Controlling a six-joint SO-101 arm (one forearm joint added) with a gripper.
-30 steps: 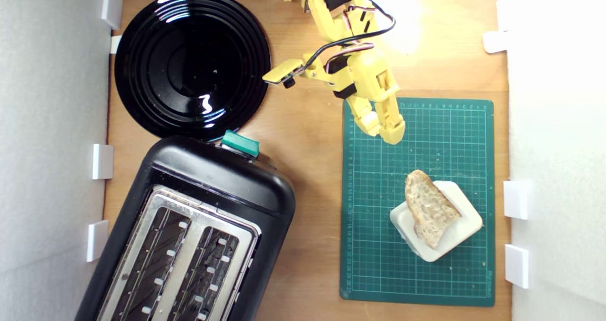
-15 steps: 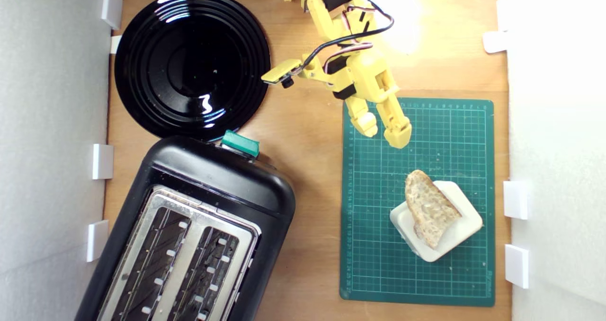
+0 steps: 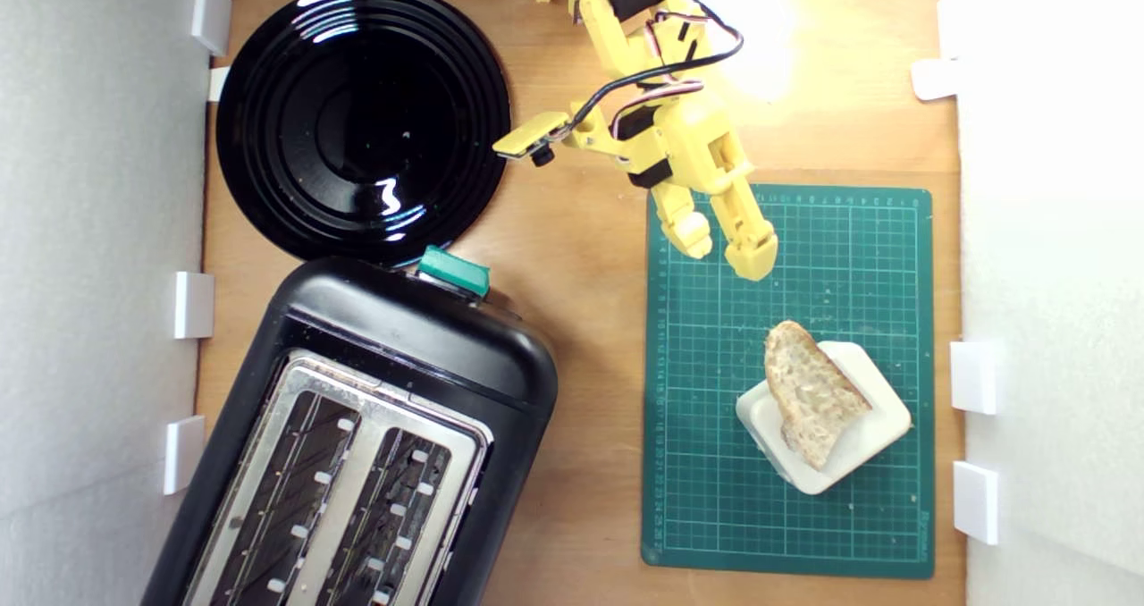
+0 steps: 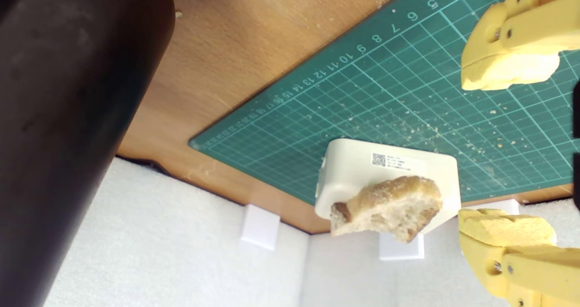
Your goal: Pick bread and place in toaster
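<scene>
Yellow pincer [image 3: 722,256] hangs open, empty, over the green mat [image 3: 880,248], short of the bread [image 3: 811,391] lying on the white block [image 3: 871,441]. You're in approach; next, descend and straddle the crust. Toaster [image 3: 357,427] waits apart.

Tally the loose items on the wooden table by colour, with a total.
Black: 2, plate and toaster
Green: 1, mat
White: 1, block
Tan: 1, bread
Total: 5

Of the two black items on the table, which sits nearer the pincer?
The toaster, in the exterior view's lower left. The round plate lies higher and farther from the open pincer.
</scene>
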